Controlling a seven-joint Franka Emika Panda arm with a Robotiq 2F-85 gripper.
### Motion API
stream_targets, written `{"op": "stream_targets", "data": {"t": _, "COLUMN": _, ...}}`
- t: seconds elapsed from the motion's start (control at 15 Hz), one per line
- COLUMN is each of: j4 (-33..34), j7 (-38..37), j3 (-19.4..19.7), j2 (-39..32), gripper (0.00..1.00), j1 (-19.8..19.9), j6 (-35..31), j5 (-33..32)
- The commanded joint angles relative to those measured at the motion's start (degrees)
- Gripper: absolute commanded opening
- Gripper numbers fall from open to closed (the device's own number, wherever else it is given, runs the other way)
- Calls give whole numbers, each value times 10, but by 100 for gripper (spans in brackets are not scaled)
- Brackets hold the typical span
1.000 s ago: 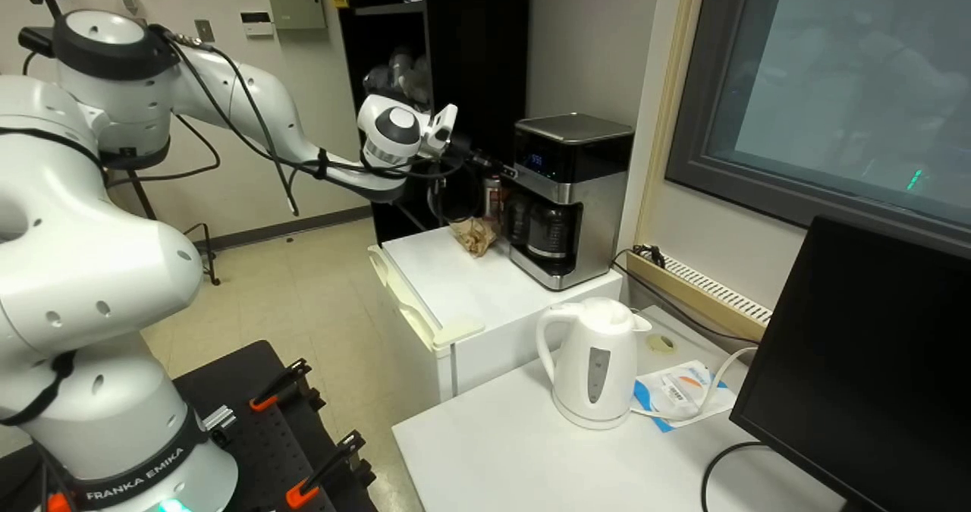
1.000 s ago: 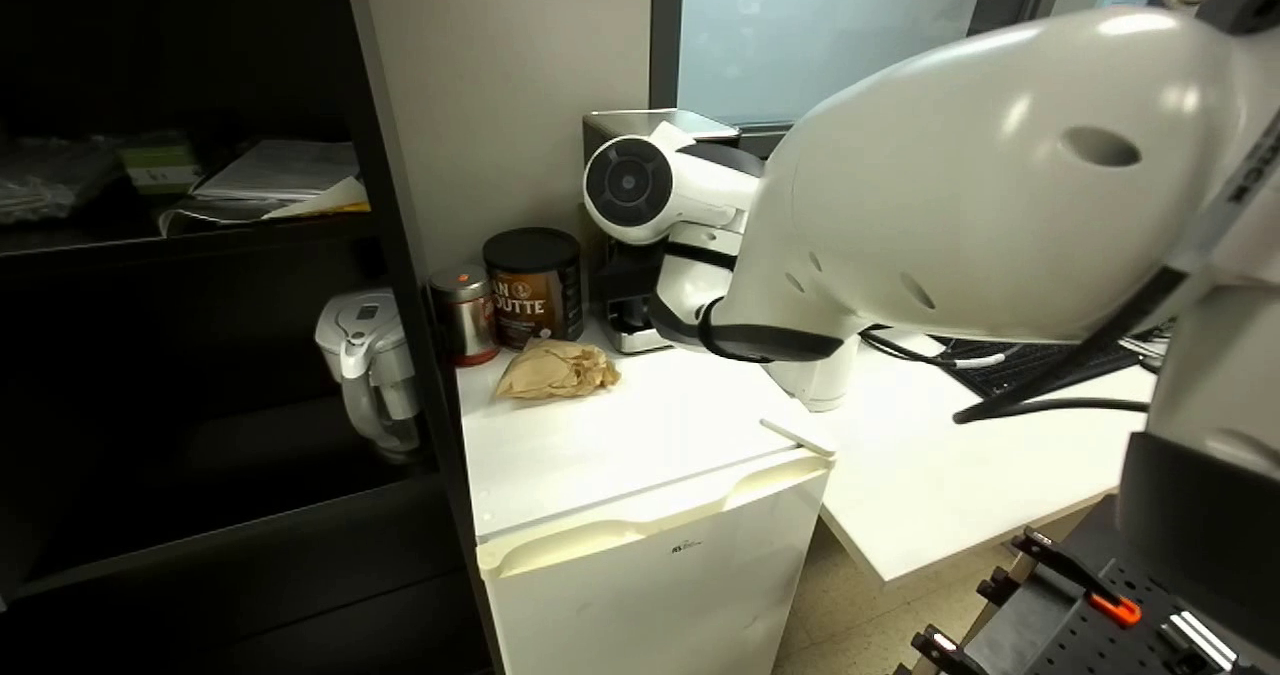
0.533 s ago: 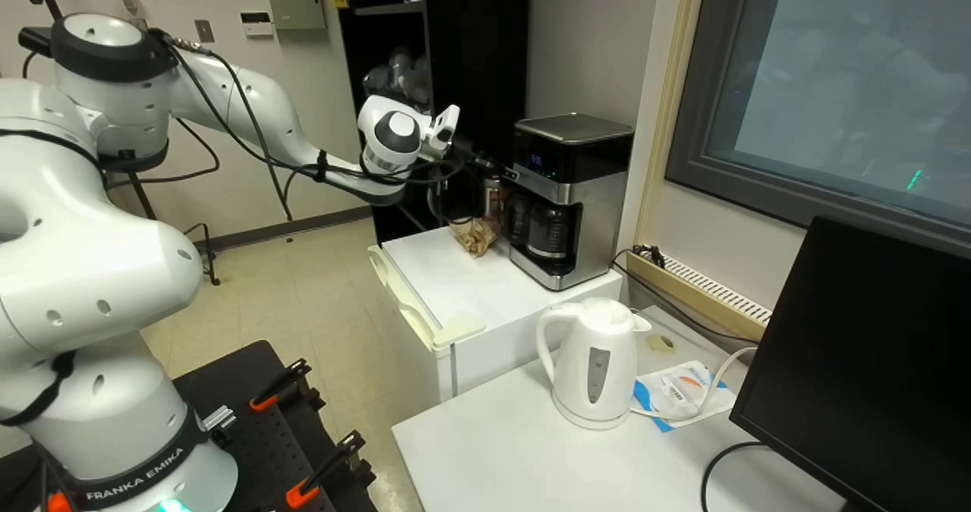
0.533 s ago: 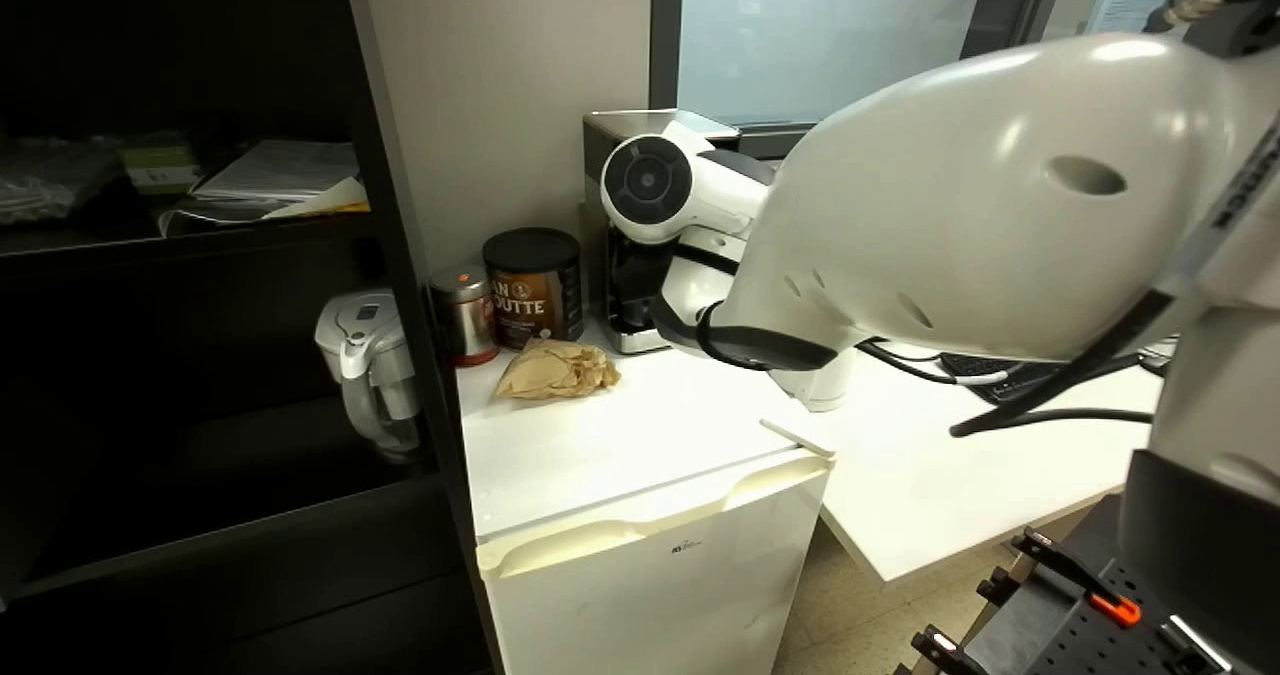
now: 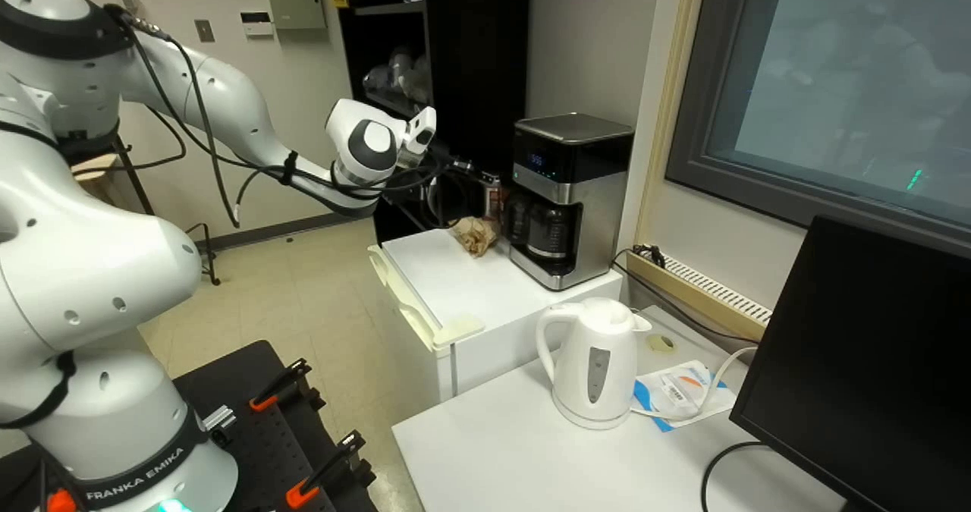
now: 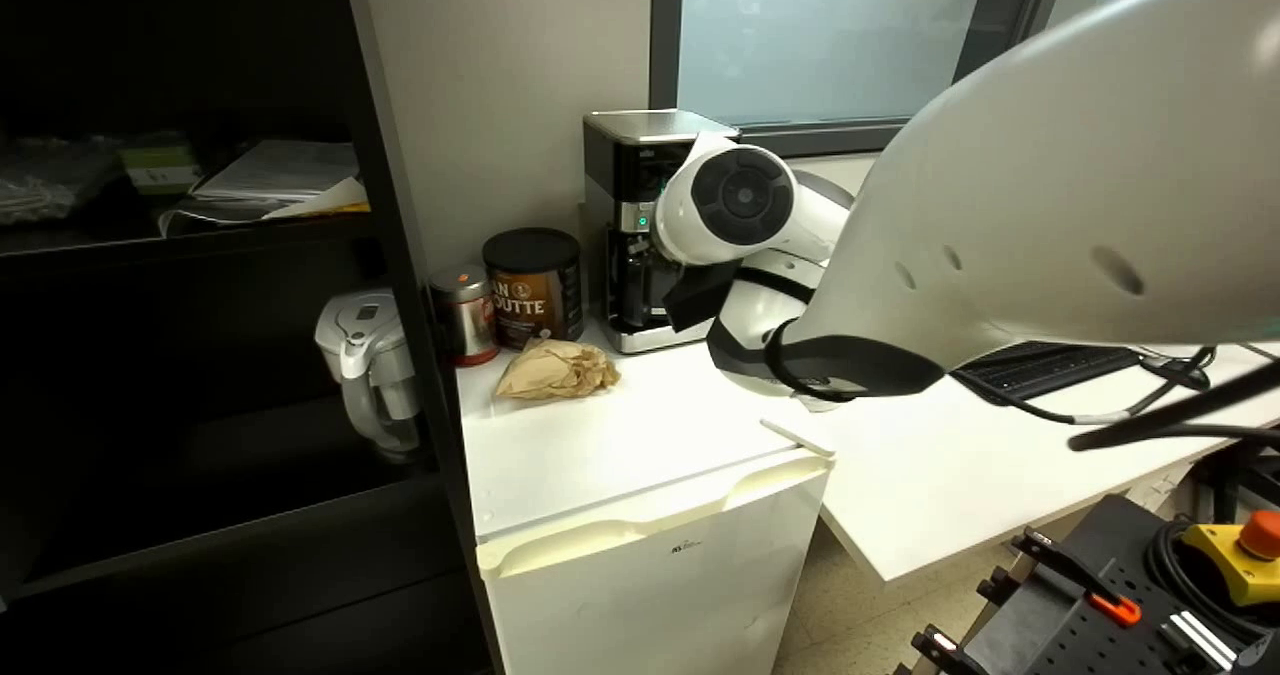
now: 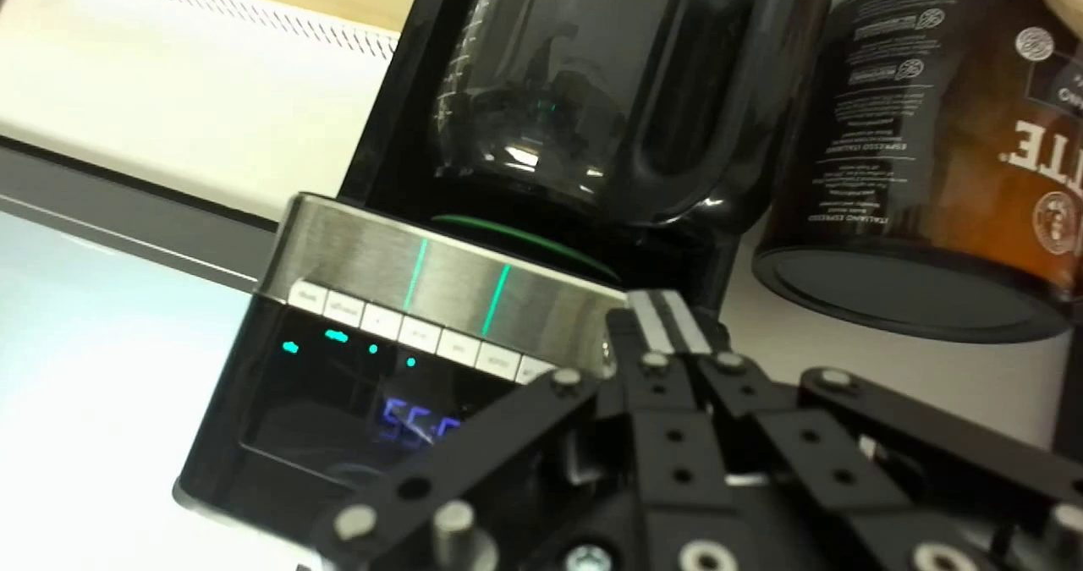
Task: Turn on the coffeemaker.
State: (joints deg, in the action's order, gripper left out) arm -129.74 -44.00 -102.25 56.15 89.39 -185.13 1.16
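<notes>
The gripper (image 7: 666,321) has its jaws together, empty; the coffeemaker (image 5: 580,197) stands on the white fridge (image 5: 470,288), just ahead of the tips but apart (I see its green light (image 6: 642,221); probably it is on).

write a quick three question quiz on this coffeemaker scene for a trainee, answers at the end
1. Multiple choice. What shares the top of the small white fridge with the coffeemaker?
A) the white kettle
B) the crumpled paper bag
C) the monitor

2. True or false. In the wrist view, the pincer is shut.

3. Fill in the blank. In an exterior view, the small round light on the coffeemaker's front glows ____.

Key: 1. B. 2. True. 3. Green.
</notes>
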Motion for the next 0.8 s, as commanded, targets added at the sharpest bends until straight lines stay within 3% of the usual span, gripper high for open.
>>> {"op": "stream_targets", "data": {"t": 0.0, "j4": -83, "j7": 81, "j3": 35, "j2": -49, "gripper": 0, "j1": -64, "j6": -57, "j5": 23}}
{"op": "stream_targets", "data": {"t": 0.73, "j4": -189, "j7": 185, "j3": 114, "j2": -50, "gripper": 0, "j1": -168, "j6": -118, "j5": 99}}
